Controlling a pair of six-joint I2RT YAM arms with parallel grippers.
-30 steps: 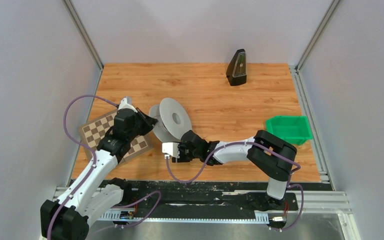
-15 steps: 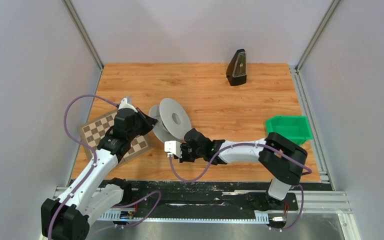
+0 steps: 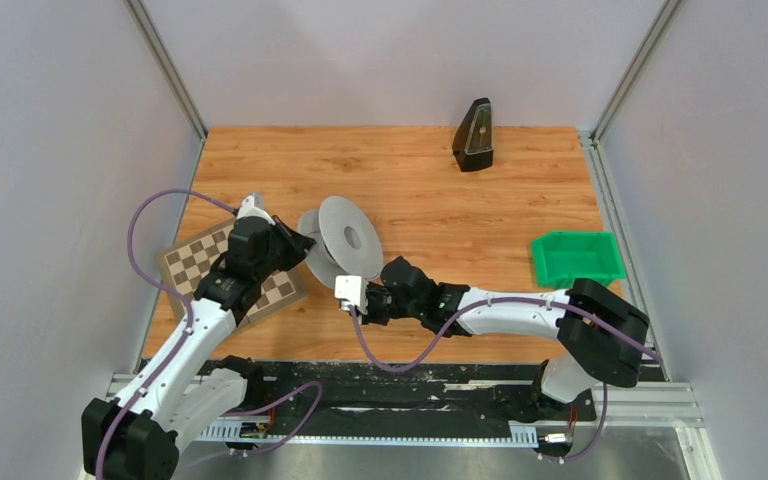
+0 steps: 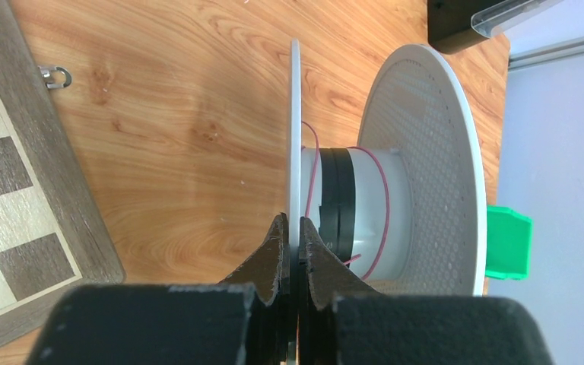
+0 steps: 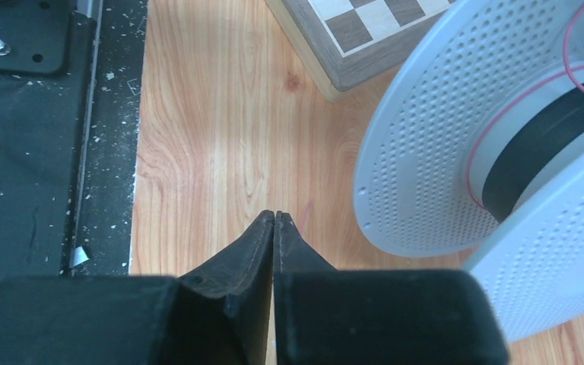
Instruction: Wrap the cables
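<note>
A grey spool [image 3: 345, 240] stands on edge on the wooden table, with a thin red cable [image 4: 386, 205] looped loosely round its white and black hub. My left gripper [image 3: 305, 243] is shut on the rim of the spool's near flange [image 4: 294, 137], its jaws clamping the thin disc [image 4: 294, 228]. My right gripper [image 3: 360, 306] is just in front of the spool, low over the table, with its jaws pressed together [image 5: 274, 215]. The red cable [image 5: 502, 114] shows on the hub there.
A chessboard [image 3: 200, 265] lies under my left arm, its corner near the spool [image 5: 365, 30]. A green bin [image 3: 577, 258] sits at the right edge. A black wedge-shaped object [image 3: 474, 135] stands at the back. A black strip [image 5: 30, 152] borders the table's near edge.
My right gripper has moved slightly right and up toward the spool, and the right arm's elbow has swung out to the right. The left arm and spool have not moved.
</note>
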